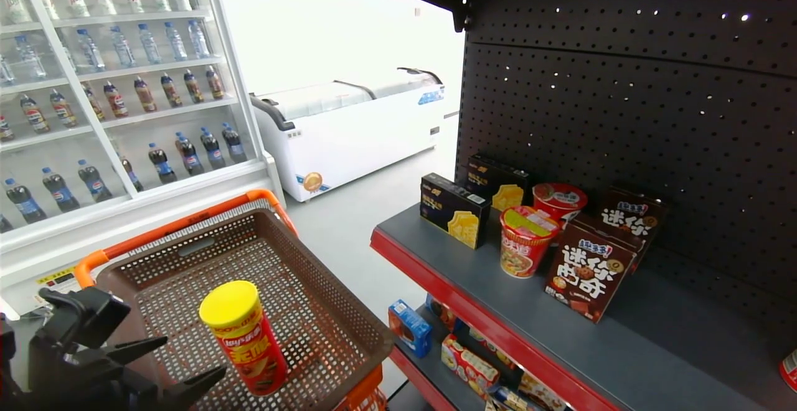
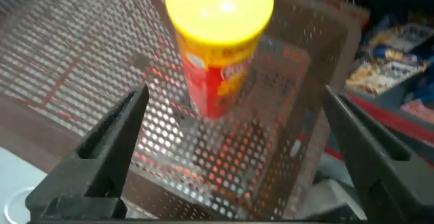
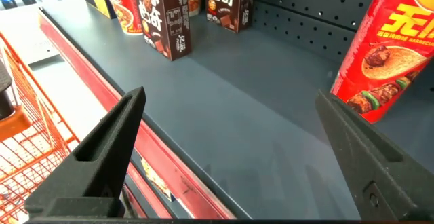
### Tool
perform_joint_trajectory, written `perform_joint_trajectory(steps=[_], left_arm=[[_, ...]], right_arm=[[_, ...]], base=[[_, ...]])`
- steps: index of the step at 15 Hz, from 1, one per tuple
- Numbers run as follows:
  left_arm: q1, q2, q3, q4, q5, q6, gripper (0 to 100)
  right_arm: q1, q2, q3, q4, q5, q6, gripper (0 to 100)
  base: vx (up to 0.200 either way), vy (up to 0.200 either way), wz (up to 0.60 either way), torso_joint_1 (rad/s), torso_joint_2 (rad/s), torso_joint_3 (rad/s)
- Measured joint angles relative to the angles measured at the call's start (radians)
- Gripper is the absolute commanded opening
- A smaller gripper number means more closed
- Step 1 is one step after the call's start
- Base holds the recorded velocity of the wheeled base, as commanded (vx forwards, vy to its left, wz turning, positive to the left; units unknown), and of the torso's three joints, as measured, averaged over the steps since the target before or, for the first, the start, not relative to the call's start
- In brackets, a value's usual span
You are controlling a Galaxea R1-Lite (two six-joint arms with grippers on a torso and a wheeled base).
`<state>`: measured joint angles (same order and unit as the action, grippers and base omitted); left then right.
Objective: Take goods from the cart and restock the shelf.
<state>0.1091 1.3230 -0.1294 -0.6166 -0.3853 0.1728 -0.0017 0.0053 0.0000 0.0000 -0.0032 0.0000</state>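
Chip can (image 1: 243, 336) stood w/ its yellow lid up, leaning a bit, inside the cart (image 1: 212, 261) on the perforated floor, toward the cart's near end. Left pincer (image 1: 194, 356) hung just beside the can at that same end of the cart, fingers wide apart, nothing in them. From the wrist the can (image 2: 218, 47) sat ahead of the tips, not yet between them. Right pincer (image 3: 230, 98) was outside the cart, over the shelf (image 3: 258, 136), also spread apart & empty, w/ a second chip can (image 3: 390, 54) standing near one finger. Main risk, imo: tall narrow can, tilted, so one finger touching first would likely tip it & send it rolling across the cart floor. Closing too high near the lid could pop it off. The slick round wall could slip if the grip was off-centre. On the lift, the can's base might catch the cart's rim. Shelf side: any stray move of the right pincer could knock the second chip can over.
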Motion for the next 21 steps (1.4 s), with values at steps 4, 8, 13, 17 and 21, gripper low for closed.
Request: perform_joint_trajectory(steps=[4,8,13,17,21], left_arm=[[-0.029,0.162,0.016,-0.105,-0.006,-0.002,100],[-0.05,0.285,0.018,-0.15,-0.004,0.044,100],[-0.056,0.377,-0.011,-0.151,-0.003,0.211,100],[-0.057,0.445,-0.06,-0.186,-0.004,0.213,100],[-0.059,0.507,-0.121,-0.21,-0.003,0.214,100]], right_arm=[[0.0,0.0,0.0,0.0,0.0,0.0,100],[0.0,0.0,0.0,0.0,0.0,0.0,100],[0.0,0.0,0.0,0.0,0.0,0.0,100],[0.0,0.0,0.0,0.0,0.0,0.0,100],[0.0,0.0,0.0,0.0,0.0,0.0,100]], base=[[0.0,0.0,0.0,0.0,0.0,0.0],[0.0,0.0,0.0,0.0,0.0,0.0],[0.0,0.0,0.0,0.0,0.0,0.0],[0.0,0.0,0.0,0.0,0.0,0.0],[0.0,0.0,0.0,0.0,0.0,0.0]])
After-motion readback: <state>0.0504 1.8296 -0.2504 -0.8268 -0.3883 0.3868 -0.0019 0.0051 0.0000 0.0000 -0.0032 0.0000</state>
